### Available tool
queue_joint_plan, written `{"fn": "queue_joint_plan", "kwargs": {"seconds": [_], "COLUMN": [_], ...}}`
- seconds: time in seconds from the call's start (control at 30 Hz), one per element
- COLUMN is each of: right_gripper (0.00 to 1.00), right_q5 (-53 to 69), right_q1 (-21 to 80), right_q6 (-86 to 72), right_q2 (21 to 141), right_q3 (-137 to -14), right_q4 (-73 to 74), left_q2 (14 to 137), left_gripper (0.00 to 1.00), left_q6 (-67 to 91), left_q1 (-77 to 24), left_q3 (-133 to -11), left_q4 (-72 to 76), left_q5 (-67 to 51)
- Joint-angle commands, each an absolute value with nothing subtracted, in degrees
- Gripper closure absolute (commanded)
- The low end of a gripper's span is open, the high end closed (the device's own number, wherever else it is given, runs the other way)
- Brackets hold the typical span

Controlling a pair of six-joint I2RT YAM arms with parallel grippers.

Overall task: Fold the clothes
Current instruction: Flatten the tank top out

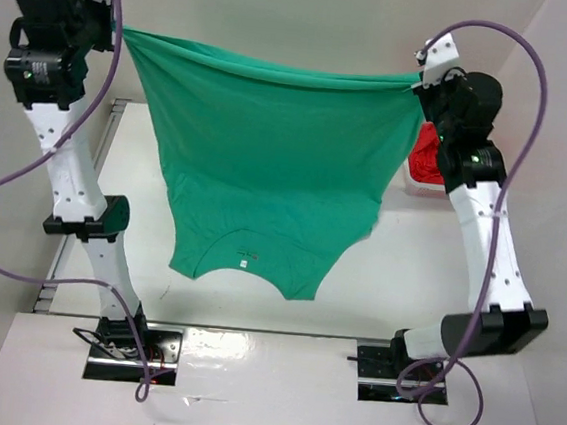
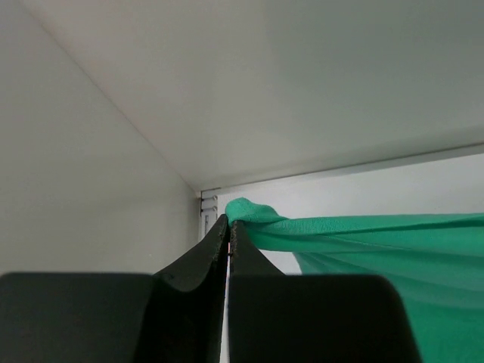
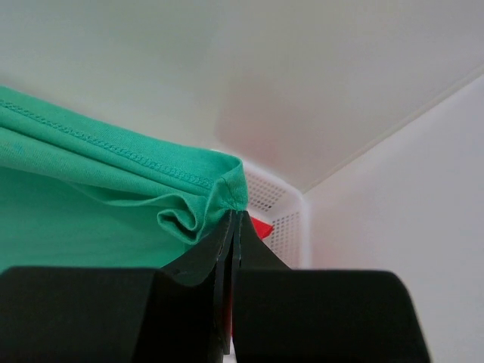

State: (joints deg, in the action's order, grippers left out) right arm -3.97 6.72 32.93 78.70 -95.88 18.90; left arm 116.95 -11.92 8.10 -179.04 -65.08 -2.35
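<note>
Shirt (image 1: 268, 161) hangs over the table (image 1: 407, 285), its hem pulled taut between your arms and the white label (image 1: 243, 262) lowest. Your left gripper (image 2: 229, 227) is clamped on the far-left corner, your right gripper (image 3: 235, 219) on the far-right one. Each holds only a thin pinch, so pulling wider could tear a corner free. Sleeves are hard to make out, and your right arm half hides a red garment (image 1: 427, 161) in the basket.

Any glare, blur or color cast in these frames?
Top external: even light, T-shirt sharp, mild sheen on the near board. Left wrist: left claw a featureless dark silhouette. Right wrist: hem stitching crisp, pinkish cast on the wall above the basket.
</note>
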Motion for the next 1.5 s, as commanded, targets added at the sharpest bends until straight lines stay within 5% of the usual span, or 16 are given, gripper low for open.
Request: {"fn": "queue_joint_plan", "kwargs": {"seconds": [0.0,0.33,0.9,1.07,1.13,1.23,1.27,1.3,1.37,1.4,1.43,1.47], "right_gripper": [1.0,1.0,1.0,1.0,1.0,1.0,1.0,1.0,0.8,0.66,0.41,0.31], "right_q5": [-5.36,-5.36,-9.75,-10.99,-10.99,-13.45,-12.93,-12.14,-13.17,-13.97,-13.97,-13.97], "right_q1": [6.24,6.24,7.9,7.91,7.91,7.91,8.43,8.44,8.44,9.05,9.05,9.05], "right_q6": [33.49,32.87,32.87,29.98,29.44,31.11,30.5,29.98,29.97,29.97,29.97,30.49], "right_q2": [82.52,99.3,132.68,147.97,160.75,163.98,164.0,164.79,165.59,166.46,167.16,167.17], "right_q3": [-94.83,-95.79,-126.35,-149.88,-172.62,-179.96,-180.0,-180.0,-180.0,-180.0,-180.0,-180.0], "right_q4": [11.44,3.34,10.45,21.42,30.73,29.09,29.09,29.09,28.31,27.6,27.6,26.99], "left_q2": [121.45,136.47,153.54,155.65,156.36,157.58,157.59,158.11,158.12,158.72,158.73,159.25], "left_gripper": [1.0,1.0,1.0,0.91,0.86,0.79,0.73,0.48,0.36,0.29,0.14,0.08], "left_q6": [-12.13,-11.07,-13.8,-13.8,-13.8,-14.33,-14.33,-13.63,-13.62,-13.62,-13.62,-13.62], "left_q1": [8.88,11.16,8.53,8.53,8.0,8.0,8.0,8.0,8.0,7.48,7.47,7.47], "left_q3": [-179.82,-179.82,-179.82,-179.82,-179.82,-179.82,-179.82,-179.82,-179.82,-179.82,-179.82,-179.82], "left_q4": [-61.08,-54.41,-44.74,-41.84,-41.14,-39.82,-39.81,-39.21,-38.41,-37.71,-37.1,-37.09], "left_q5": [-1.93,-4.48,-2.2,-0.97,0.26,0.26,0.26,0.26,0.26,0.26,0.26,0.26]}}
